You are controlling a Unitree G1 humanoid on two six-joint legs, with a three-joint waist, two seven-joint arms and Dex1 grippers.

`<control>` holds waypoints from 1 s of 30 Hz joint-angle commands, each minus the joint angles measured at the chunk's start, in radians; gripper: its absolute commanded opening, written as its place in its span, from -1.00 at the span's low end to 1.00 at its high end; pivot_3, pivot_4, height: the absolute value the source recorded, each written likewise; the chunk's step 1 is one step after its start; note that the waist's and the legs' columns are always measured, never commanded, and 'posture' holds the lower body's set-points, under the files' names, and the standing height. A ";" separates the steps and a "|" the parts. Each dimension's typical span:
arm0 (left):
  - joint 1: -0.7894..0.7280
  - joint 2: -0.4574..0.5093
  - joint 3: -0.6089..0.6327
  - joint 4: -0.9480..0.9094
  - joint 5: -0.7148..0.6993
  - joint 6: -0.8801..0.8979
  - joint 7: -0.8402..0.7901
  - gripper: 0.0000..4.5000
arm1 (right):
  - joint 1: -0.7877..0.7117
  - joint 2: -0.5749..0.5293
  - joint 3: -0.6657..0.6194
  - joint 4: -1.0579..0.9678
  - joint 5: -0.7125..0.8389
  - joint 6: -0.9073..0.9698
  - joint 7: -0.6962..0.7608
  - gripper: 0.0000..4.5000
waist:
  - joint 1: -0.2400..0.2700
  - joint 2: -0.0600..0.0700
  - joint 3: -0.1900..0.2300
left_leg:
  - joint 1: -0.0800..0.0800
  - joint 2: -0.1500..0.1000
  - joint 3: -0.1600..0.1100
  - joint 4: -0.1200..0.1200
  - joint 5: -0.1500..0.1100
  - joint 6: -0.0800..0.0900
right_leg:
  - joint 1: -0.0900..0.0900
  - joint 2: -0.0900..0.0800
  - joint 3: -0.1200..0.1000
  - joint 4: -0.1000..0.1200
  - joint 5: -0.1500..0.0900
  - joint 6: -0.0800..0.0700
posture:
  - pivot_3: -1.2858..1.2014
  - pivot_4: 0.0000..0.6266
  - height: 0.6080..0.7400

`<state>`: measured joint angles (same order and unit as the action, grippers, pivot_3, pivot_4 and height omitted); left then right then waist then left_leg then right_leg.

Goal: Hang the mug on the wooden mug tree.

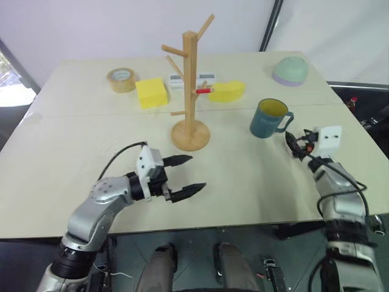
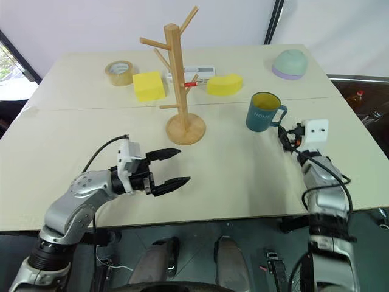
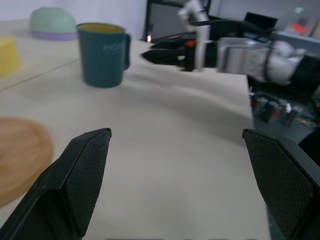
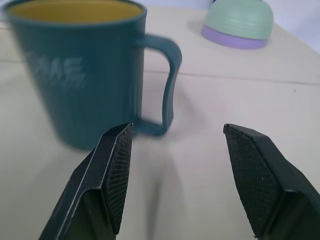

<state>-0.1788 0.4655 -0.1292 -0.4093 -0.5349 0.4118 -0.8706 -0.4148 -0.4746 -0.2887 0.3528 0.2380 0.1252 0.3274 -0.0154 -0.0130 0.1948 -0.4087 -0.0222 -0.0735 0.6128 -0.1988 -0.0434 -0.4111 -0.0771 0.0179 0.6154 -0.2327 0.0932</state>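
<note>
A: Mug (image 1: 269,118) where?
B: Upright on table (image 1: 243,182), right of the wooden mug tree (image 1: 190,91) & well apart from it. Handle turned toward robot's right. Yellow inside, pale lettering on side.
A: Right gripper (image 4: 175,175)?
B: Fingers spread wide, empty — close to the mug's handle in the wrist view, not touching. Handle sits just past the gap between the fingers.
A: Left gripper (image 1: 185,176)?
B: Fingers apart too, nothing held. Hovering over the table's near part, in front of the tree base, pointing toward robot's right.
A: Tree itself?
B: Standing upright on round base, mid-table, pegs bare.
A: Other stuff?
B: Tape roll (image 1: 121,79), yellow sponge block (image 1: 151,92), 2nd yellow sponge (image 1: 227,90) behind tree; upturned green-lilac bowl (image 1: 290,70) at far right.
</note>
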 commanded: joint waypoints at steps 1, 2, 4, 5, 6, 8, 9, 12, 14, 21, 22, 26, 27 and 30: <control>-0.002 0.002 -0.014 -0.041 0.003 -0.001 0.002 1.00 | -0.041 0.002 0.013 0.049 -0.025 -0.035 -0.008 0.31 | 0.001 0.000 0.000 | 0.000 0.000 0.000 0.000 0.000 0.000 | 0.000 0.000 0.000 0.000 0.000 0.000 | 0.03 -0.52 1.00; 0.000 0.003 -0.017 -0.044 0.004 -0.002 0.004 1.00 | -0.049 0.004 0.016 0.060 -0.028 -0.040 -0.006 0.31 | 0.003 0.000 0.000 | 0.000 0.000 0.000 -0.001 0.000 0.001 | 0.000 0.000 0.000 0.000 0.000 0.000 | 0.03 -0.52 1.00; 0.004 0.006 -0.018 -0.047 0.010 -0.006 0.010 1.00 | -0.075 0.004 0.025 0.102 -0.041 -0.049 -0.008 0.31 | 0.002 0.000 0.000 | 0.000 0.000 0.000 -0.001 -0.001 0.001 | 0.000 0.000 0.000 0.000 -0.001 0.001 | 0.03 -0.52 1.00; 0.006 0.006 -0.016 -0.049 0.011 -0.007 0.013 1.00 | -0.087 0.003 0.030 0.124 -0.050 -0.056 -0.016 0.31 | 0.001 0.000 0.000 | 0.000 -0.001 0.000 -0.001 -0.001 0.001 | 0.000 0.000 0.000 0.000 -0.001 0.001 | 0.03 -0.52 1.00; 0.008 0.007 -0.014 -0.051 0.011 -0.008 0.015 1.00 | -0.100 0.003 0.031 0.146 -0.056 -0.063 -0.024 0.31 | 0.001 0.000 0.000 | 0.000 -0.001 0.000 -0.001 -0.001 0.001 | 0.000 0.000 0.000 0.000 -0.001 0.001 | 0.03 -0.52 1.00; 0.010 0.010 -0.006 -0.057 0.007 -0.005 0.017 1.00 | -0.125 0.003 0.032 0.191 -0.063 -0.079 -0.034 0.31 | -0.002 0.000 0.000 | 0.000 -0.001 0.000 0.000 -0.001 0.001 | 0.000 0.000 0.000 0.000 0.000 0.001 | 0.03 -0.52 1.00; 0.010 0.011 -0.003 -0.059 0.004 -0.004 0.018 1.00 | -0.138 0.003 0.032 0.214 -0.067 -0.089 -0.034 0.31 | -0.003 0.000 0.000 | 0.000 -0.001 0.000 0.000 -0.001 0.001 | 0.000 0.000 0.000 0.000 0.000 0.001 | 0.03 -0.52 1.00; 0.006 0.013 0.005 -0.060 0.000 -0.003 0.021 1.00 | -0.171 0.003 0.037 0.276 -0.078 -0.115 -0.037 0.31 | -0.003 0.000 0.000 | 0.000 -0.001 0.000 0.000 -0.001 0.001 | 0.000 0.000 0.000 0.001 0.000 0.001 | 0.03 -0.52 1.00; 0.001 0.014 0.009 -0.055 -0.001 -0.005 0.021 1.00 | -0.199 0.002 0.039 0.324 -0.084 -0.136 -0.040 0.31 | -0.003 0.000 0.000 | 0.000 -0.001 0.000 0.000 -0.001 0.002 | 0.000 0.000 0.000 0.001 0.000 0.001 | 0.03 -0.52 1.00; -0.007 0.015 0.016 -0.040 0.004 -0.016 0.018 1.00 | -0.276 0.002 0.042 0.462 -0.097 -0.200 -0.036 0.08 | -0.003 0.000 0.000 | 0.000 -0.001 0.000 0.000 -0.001 0.002 | 0.000 0.000 0.000 0.001 0.000 0.001 | 0.03 -0.52 1.00; -0.008 0.016 0.018 -0.039 0.004 -0.018 0.018 1.00 | -0.282 0.003 0.041 0.474 -0.094 -0.206 -0.032 -0.03 | -0.003 0.000 0.000 | 0.000 -0.001 0.000 0.000 -0.001 0.002 | 0.000 0.000 0.000 0.001 0.000 0.001 | 0.03 -0.52 1.00; -0.005 0.018 0.030 -0.035 0.003 -0.024 0.020 1.00 | -0.299 0.007 0.037 0.497 -0.083 -0.227 -0.010 -0.95 | -0.004 0.000 0.000 | 0.000 -0.001 0.000 0.000 -0.001 0.002 | 0.000 0.000 0.000 0.001 0.000 0.001 | 0.03 -0.52 1.00; -0.001 0.018 0.035 -0.034 0.002 -0.026 0.021 1.00 | -0.298 0.008 0.036 0.496 -0.080 -0.232 -0.004 -0.98 | -0.004 0.000 0.000 | 0.000 -0.001 0.000 0.000 -0.001 0.002 | 0.000 0.000 0.000 0.001 0.000 0.001 | 0.03 -0.52 1.00; 0.006 0.022 0.047 -0.030 0.002 -0.030 0.020 1.00 | -0.291 0.011 0.033 0.476 -0.074 -0.241 0.009 -0.98 | -0.005 0.000 0.000 | 0.000 -0.001 0.000 0.000 -0.001 0.002 | 0.000 0.000 0.000 0.001 0.000 0.001 | 0.03 -0.52 1.00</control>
<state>-0.1706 0.4796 -0.1097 -0.4302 -0.5241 0.4047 -0.8468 -0.6898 -0.4568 -0.2412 0.8590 0.1452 -0.0861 0.3285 -0.0200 -0.0128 0.1949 -0.4082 -0.0231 -0.0735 0.6129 -0.1994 -0.0418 -0.4108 -0.0769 0.0179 0.6166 -0.2327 0.0942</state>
